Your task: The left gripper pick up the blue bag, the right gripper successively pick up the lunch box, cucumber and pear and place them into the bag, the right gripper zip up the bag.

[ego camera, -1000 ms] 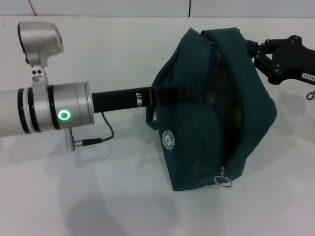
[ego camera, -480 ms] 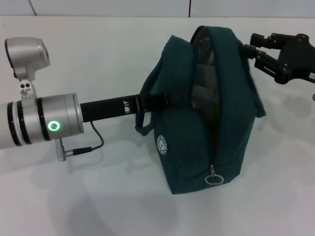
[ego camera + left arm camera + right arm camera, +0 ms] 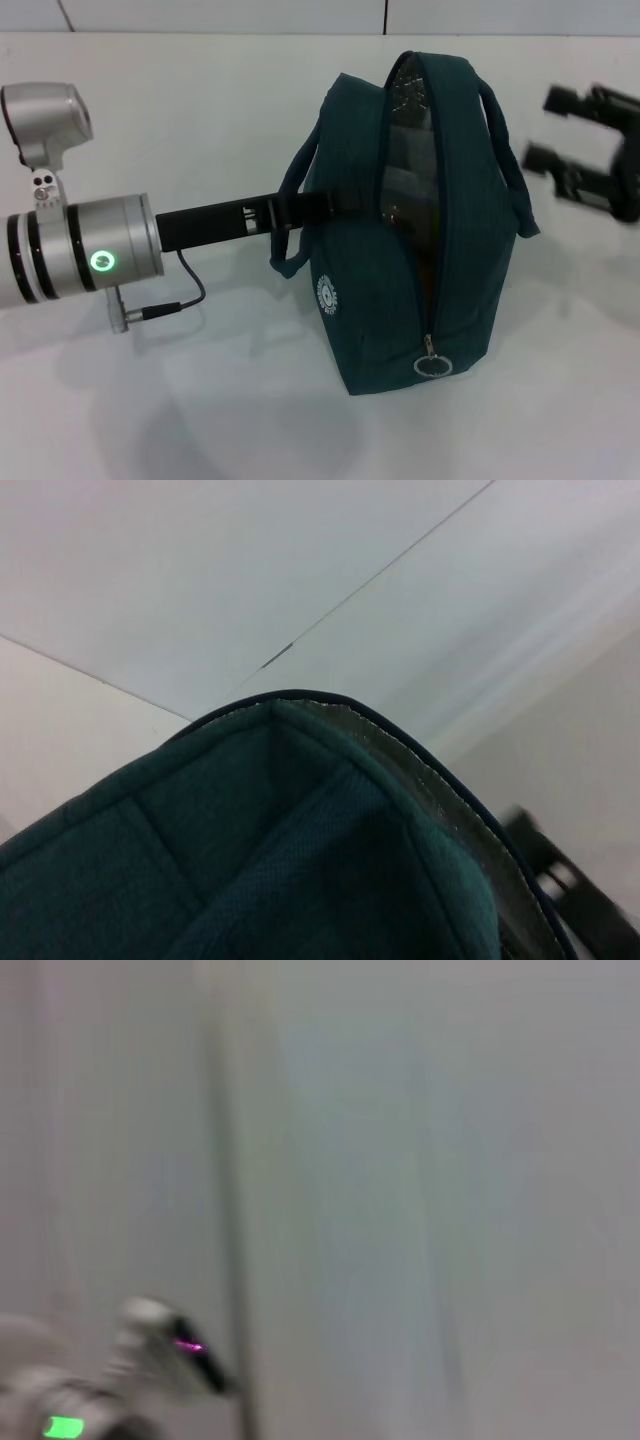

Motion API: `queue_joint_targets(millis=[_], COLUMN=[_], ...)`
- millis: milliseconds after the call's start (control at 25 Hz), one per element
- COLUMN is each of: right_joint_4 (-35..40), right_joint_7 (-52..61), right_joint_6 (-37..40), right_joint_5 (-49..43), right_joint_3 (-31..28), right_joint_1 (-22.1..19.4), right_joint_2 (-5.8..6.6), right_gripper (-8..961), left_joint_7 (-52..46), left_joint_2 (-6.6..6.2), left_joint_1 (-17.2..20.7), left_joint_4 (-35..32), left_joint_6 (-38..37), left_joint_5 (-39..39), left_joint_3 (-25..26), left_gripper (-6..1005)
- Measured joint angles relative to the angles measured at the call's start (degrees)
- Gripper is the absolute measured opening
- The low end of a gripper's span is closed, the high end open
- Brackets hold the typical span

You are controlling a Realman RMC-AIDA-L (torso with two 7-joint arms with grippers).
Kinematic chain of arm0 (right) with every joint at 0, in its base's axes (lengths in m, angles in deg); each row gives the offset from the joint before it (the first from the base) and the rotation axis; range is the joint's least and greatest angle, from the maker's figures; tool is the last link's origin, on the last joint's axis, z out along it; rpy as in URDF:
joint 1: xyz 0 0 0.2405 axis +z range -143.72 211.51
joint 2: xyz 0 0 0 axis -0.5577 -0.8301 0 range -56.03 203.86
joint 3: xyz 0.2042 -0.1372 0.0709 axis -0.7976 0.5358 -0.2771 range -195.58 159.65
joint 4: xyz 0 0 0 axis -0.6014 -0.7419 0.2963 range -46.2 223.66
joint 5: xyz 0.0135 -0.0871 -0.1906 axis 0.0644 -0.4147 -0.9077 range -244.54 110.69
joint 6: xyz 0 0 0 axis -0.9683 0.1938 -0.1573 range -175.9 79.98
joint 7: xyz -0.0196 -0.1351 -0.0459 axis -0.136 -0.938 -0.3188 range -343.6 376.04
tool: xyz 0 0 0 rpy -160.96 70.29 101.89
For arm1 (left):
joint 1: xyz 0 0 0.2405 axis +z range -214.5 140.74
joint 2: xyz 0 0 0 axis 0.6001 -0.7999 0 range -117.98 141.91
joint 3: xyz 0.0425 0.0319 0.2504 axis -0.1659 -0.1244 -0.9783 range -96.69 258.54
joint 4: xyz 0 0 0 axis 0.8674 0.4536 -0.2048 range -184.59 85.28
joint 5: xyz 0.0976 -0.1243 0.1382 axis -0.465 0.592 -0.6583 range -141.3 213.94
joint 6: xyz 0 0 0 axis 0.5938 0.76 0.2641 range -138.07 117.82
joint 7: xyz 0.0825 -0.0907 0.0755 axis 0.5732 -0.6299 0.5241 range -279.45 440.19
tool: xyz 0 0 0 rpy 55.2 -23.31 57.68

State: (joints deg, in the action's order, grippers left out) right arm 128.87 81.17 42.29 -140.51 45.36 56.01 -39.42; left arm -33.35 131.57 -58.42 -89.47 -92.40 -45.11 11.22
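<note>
The blue bag (image 3: 400, 260) stands upright on the white table, its top zip open and its silver lining showing. My left gripper (image 3: 325, 206) reaches in from the left and is shut on the bag's side by the near handle. A pale boxy shape (image 3: 405, 175) shows inside the opening; I cannot make out the cucumber or pear. The zip's ring pull (image 3: 430, 365) hangs low at the bag's front end. My right gripper (image 3: 552, 128) is open and empty, in the air right of the bag, apart from it. The left wrist view shows the bag's fabric (image 3: 250, 860) up close.
The white table (image 3: 200, 420) surrounds the bag. The left arm's silver body with a green light (image 3: 100, 262) lies at the left; it also shows in the right wrist view (image 3: 65, 1425). The bag's far handle (image 3: 505, 160) hangs toward the right gripper.
The bag has swung from tilted to upright as my left arm drew back to the left. My right gripper has come off the bag's right side and moved away to the right.
</note>
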Motion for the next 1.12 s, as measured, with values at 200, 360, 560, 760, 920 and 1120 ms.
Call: queue_joint_targets(millis=[200, 360, 560, 760, 920, 1120], right_joint_4=[0.06, -0.13, -2.19, -5.6, -7.79, -10.24], right_joint_7=[-2.8, -2.65, -1.79, -1.54, -1.51, -1.59], right_joint_6=[12.05, 15.21, 13.67, 8.98, 6.27, 4.83], right_joint_5=[-1.91, -7.16, -15.36, -19.71, -21.83, -21.89], right_joint_3=[-0.1, -0.11, -0.04, 0.4, 1.4, 2.82], right_joint_1=[-3.55, -4.91, -4.23, -2.65, -1.16, 0.11], right_joint_2=[1.52, 1.86, 1.27, -0.41, -1.61, -1.85], right_gripper=[676, 675, 674, 673, 673, 671], left_joint_7=[0.0, -0.01, -0.01, -0.01, -0.02, -0.09], left_joint_2=[0.04, 0.04, 0.03, 0.01, 0.04, 0.07], left_joint_1=[0.79, 1.37, 1.34, 1.16, 1.04, 0.82], left_joint_4=[0.09, 0.44, 0.62, 0.62, 0.62, 0.62], left_joint_6=[0.04, -0.08, -0.18, -0.31, -0.34, -0.35], left_joint_5=[0.19, 0.86, 0.93, 0.93, 0.93, 0.85], left_joint_3=[0.65, 0.76, 0.76, 0.72, 0.61, 0.51], left_gripper=[47, 47, 48, 48, 48, 49])
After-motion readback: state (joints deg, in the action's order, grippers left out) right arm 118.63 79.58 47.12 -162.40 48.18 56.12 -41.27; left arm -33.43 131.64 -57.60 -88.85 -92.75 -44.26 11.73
